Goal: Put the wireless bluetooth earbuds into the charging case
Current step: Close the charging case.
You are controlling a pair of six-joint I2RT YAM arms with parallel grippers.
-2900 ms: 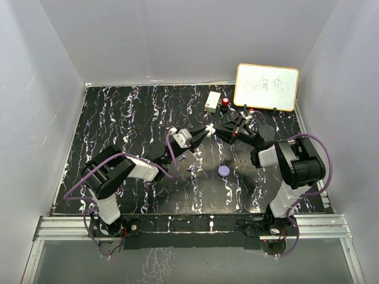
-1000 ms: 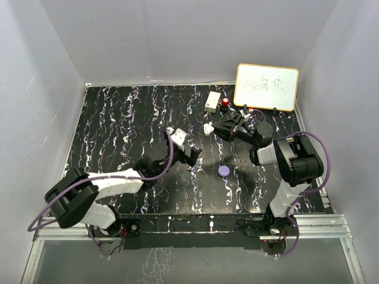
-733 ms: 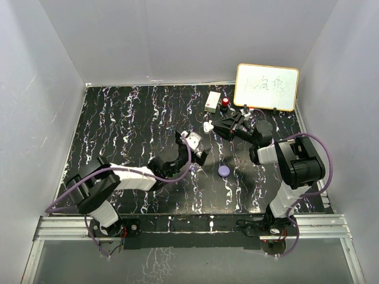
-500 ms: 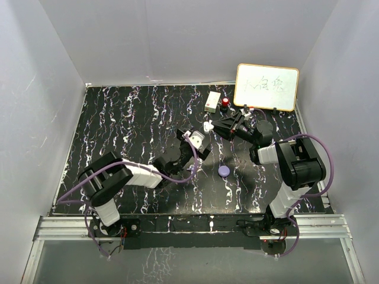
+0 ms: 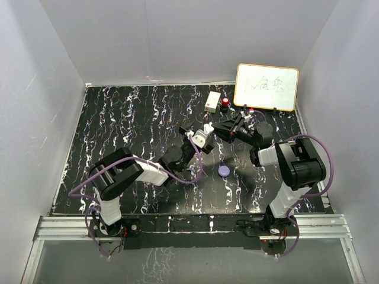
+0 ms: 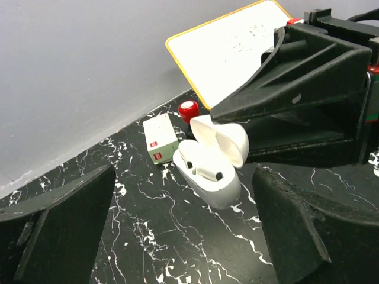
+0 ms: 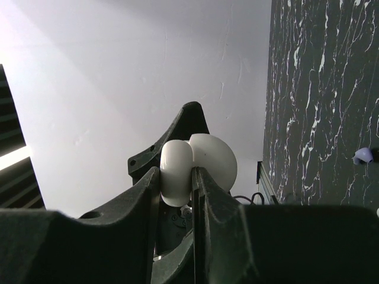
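- One lilac wireless bluetooth earbud [image 7: 363, 155] shows. It lies on the black marbled table [image 5: 130, 124], apart from the case and cut off at the edge of the right wrist view. A second cannot be made out.
- One white charging case [image 6: 204, 171] hangs open, its lid pinched between the fingers of the right gripper [image 7: 176, 174].
- The left gripper [image 6: 177, 236] faces the case with its fingers spread wide and empty, and its arm reaches high over mid-table.
- Around them are one round lilac puck [image 5: 223, 171], one whiteboard [image 6: 231, 47] and one small white box [image 6: 160, 139].

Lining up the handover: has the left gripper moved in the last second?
Yes. The left gripper went to the right, nearer the charging case.
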